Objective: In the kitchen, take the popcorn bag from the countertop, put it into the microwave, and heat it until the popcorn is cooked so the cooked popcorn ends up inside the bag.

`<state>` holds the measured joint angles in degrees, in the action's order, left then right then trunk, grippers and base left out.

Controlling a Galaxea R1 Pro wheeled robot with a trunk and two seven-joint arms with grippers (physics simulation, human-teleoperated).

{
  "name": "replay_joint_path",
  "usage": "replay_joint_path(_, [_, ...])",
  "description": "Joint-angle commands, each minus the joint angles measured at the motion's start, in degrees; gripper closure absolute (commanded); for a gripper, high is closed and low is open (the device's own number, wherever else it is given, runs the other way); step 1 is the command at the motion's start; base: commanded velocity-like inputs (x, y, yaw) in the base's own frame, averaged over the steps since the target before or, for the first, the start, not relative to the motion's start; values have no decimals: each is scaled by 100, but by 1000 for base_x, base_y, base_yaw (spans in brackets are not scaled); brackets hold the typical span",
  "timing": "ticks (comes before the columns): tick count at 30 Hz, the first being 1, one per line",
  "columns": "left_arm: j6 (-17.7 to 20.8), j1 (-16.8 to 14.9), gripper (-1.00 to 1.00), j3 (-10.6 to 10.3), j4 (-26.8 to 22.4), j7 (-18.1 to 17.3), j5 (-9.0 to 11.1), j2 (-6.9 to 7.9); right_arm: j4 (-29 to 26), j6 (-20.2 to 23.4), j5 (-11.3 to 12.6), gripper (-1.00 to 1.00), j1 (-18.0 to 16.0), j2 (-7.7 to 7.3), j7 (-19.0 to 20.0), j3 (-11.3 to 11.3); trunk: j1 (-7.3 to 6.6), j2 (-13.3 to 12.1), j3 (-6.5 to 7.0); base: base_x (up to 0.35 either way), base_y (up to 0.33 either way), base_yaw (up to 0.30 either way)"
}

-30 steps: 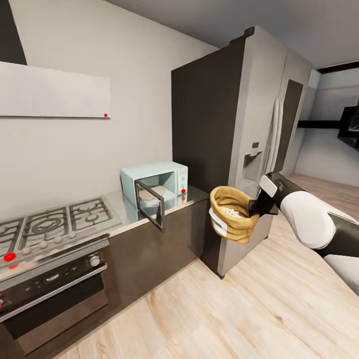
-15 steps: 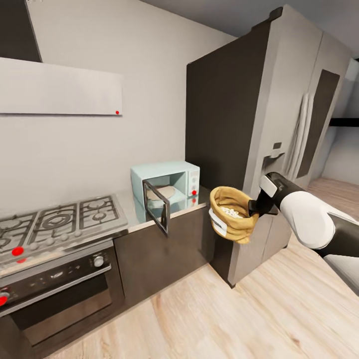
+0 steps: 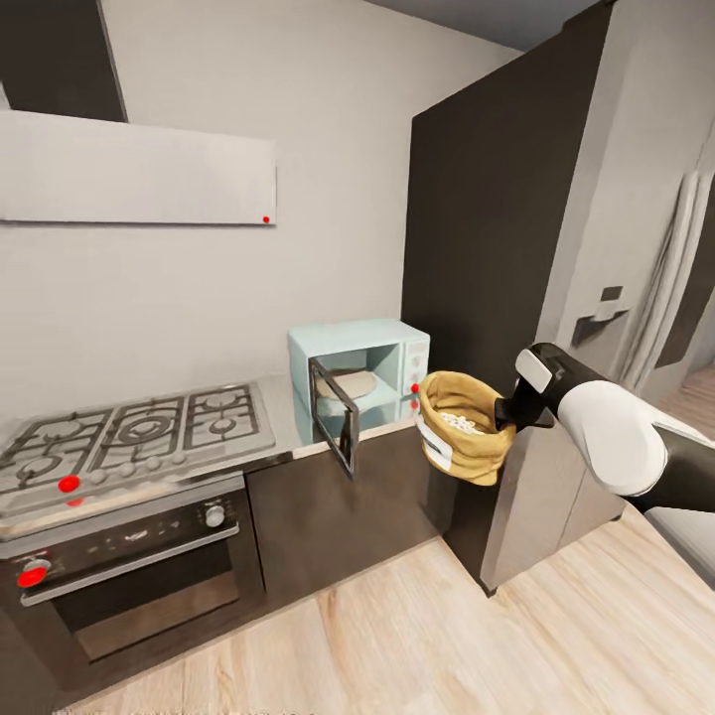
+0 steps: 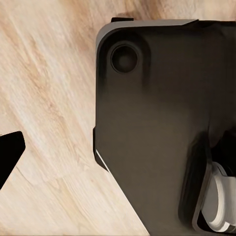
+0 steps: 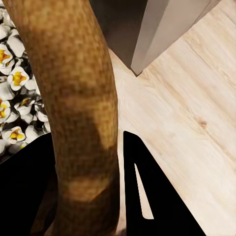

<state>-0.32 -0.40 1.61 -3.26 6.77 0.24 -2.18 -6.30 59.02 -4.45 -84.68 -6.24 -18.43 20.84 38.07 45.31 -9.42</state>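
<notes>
— Are you reading any lettering from where you are standing?

— No. I am looking at the white label band on the popcorn bag point(image 3: 460, 425) I am carrying, and it is showing no legible print. The microwave point(image 3: 361, 379) panel is showing just a red dot, no numbers or brand.

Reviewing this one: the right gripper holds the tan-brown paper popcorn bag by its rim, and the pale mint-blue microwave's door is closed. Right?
Not quite. The pale mint-blue microwave has its dark glass door swung open, as the head view shows. The rest stands: the right gripper holds the tan-brown paper popcorn bag by its rim.
</notes>
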Motion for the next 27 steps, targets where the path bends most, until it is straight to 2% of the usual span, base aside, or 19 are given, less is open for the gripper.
replay_joint_path(1, [-3,-4,-100,14,1,16,3,-2,-4,22,-39,100,-5,0,-8,51,2,7,-13,23,-20,248])
replay_joint_path(5, [-3,-4,-100,14,1,13,3,-4,-3,22,-39,100,-5,0,-10,51,2,7,-29,5,-4,243])
replay_joint_path(9, [-3,-4,-100,14,1,13,3,-3,-2,22,-39,100,-5,0,-10,51,2,7,-33,52,-46,75])
replay_joint_path(19, [-3,-4,-100,14,1,8,3,-2,-2,22,-39,100,-5,0,-6,51,2,7,-34,217,-197,13])
replay_joint_path(27, [-3,-4,-100,14,1,8,3,-10,-2,22,-39,100,-5,0,-10,51,2,7,-34,227,-210,232])
